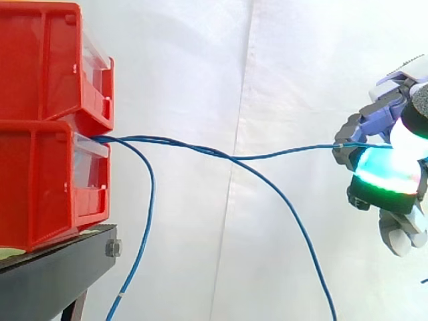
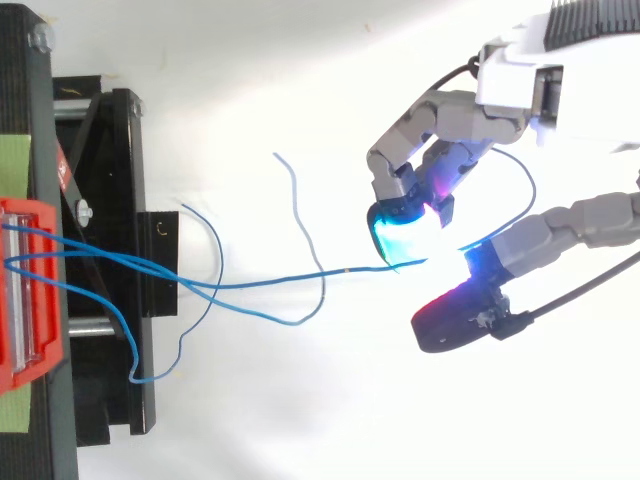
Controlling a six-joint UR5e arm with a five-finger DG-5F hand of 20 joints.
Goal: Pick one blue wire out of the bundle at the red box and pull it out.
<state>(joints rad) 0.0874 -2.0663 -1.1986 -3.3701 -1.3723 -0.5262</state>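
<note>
1. At the left of the side view, two stacked red bins (image 1: 40,127) sit on a black stand (image 1: 47,267). Blue wires leave the gap between them.
2. One blue wire (image 1: 301,151) runs level across the frame to the hand (image 1: 384,167) at the right edge, whose fingers pinch it. The loose wires (image 1: 152,194) droop toward the bottom edge.
3. From above, the held wire (image 2: 360,269) stretches from the red bin (image 2: 45,215) at left to the centre right. There it is caught between the cyan fingertip (image 2: 400,235) and the thumb.
</note>
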